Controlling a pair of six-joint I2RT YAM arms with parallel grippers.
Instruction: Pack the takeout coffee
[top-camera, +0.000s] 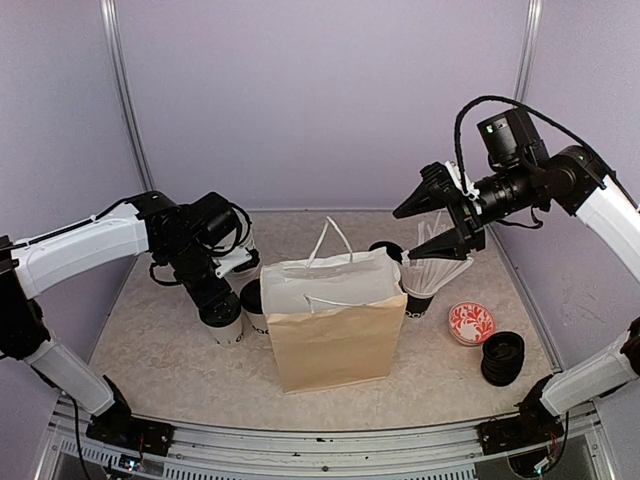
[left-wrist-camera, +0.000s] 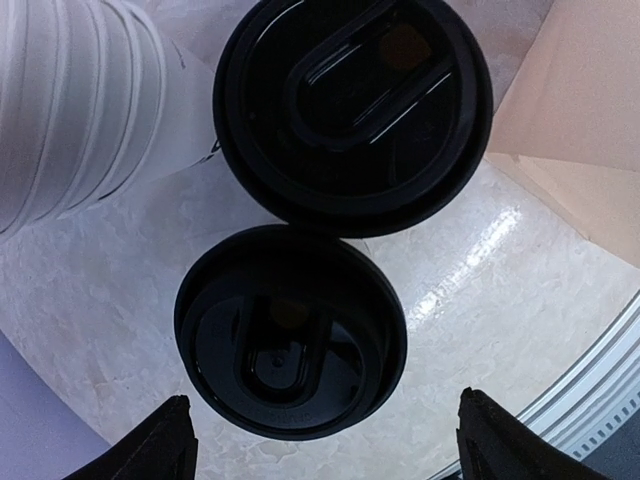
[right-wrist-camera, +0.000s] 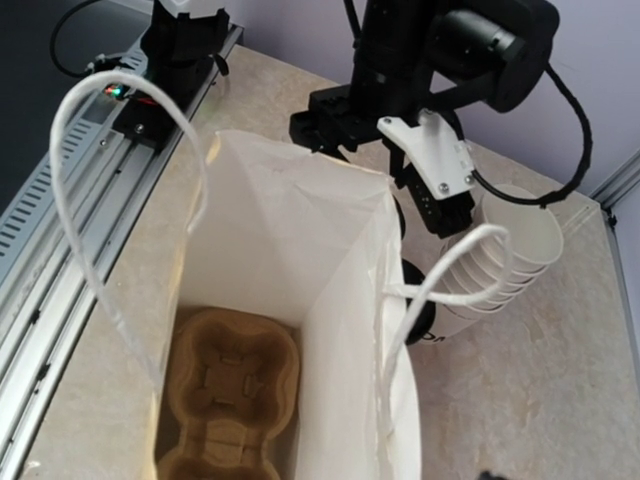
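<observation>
Cups of coffee stood just left of the paper bag (top-camera: 335, 330) on the tabletop (top-camera: 150, 345) in the overhead view: the first cup (top-camera: 228, 330) under the left tool (top-camera: 219, 303), the second cup (top-camera: 253, 303) closer to the bag. Over the bag's right side the right tool (top-camera: 440, 222) hung spread and empty.

From the left wrist, the fingers (left-wrist-camera: 150, 445) gaped either side of the first cup's lid (left-wrist-camera: 290, 330), not touching.

From the right wrist, a cardboard tray (right-wrist-camera: 230, 400) lay on the bag's floor.

The step looked like the approach to a grasp. Next: descend, close below the lid, carry upright.
</observation>
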